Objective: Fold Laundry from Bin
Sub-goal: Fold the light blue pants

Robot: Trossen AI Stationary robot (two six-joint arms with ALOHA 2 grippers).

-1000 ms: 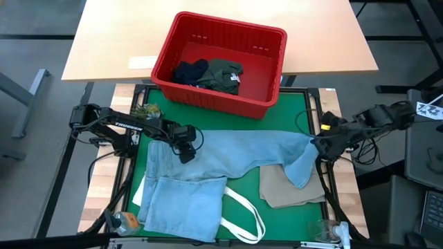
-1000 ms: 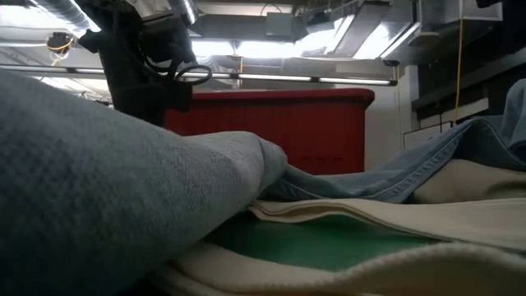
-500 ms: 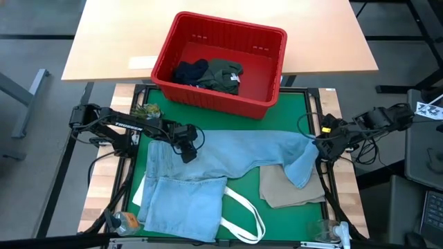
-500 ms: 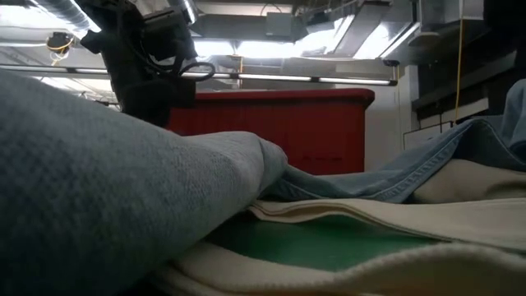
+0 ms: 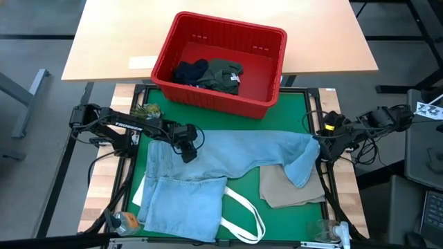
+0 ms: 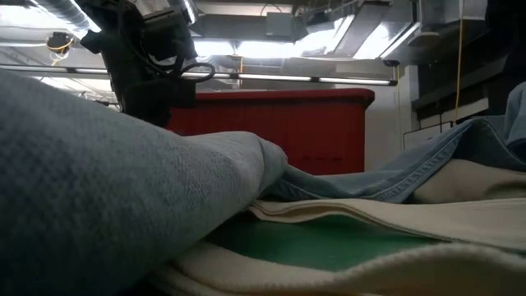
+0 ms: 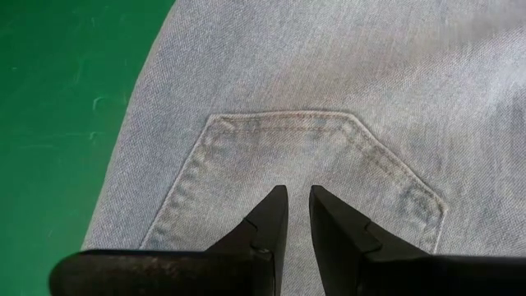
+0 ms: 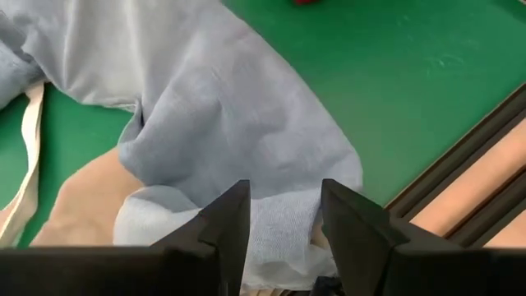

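**Jeans spread on the mat, one gripper over the seat, one by the leg end**

The green mat (image 5: 287, 111) fills the work table, and beyond its far edge a wooden table (image 5: 111, 41) carries the red bin (image 5: 266, 59). Inside the bin lie a dark navy garment (image 5: 190, 71) and, touching it, a dark olive shirt (image 5: 227, 75).

The light blue jeans (image 5: 228, 155) lie across the mat, the waist and seat part on the left side and one leg running toward the right edge, where its end is bunched and turned over. In the low view the jeans fill the foreground, with the bin's red wall behind them. A beige cloth (image 5: 287, 188) lies flat near the front right of the mat, partly under the bunched leg end. A white tote (image 5: 242, 214) shows its straps just beside the jeans' near edge.

The left gripper (image 5: 187, 146) sits over the seat of the jeans; in its wrist view the fingers (image 7: 267, 222) are nearly pressed together, a thin gap between them, above a back pocket (image 7: 304, 164) and pinching nothing that shows. The right gripper (image 5: 320, 146) is at the mat's right edge by the bunched leg end; its fingers (image 8: 226, 222) are spread apart, with denim lying between them.
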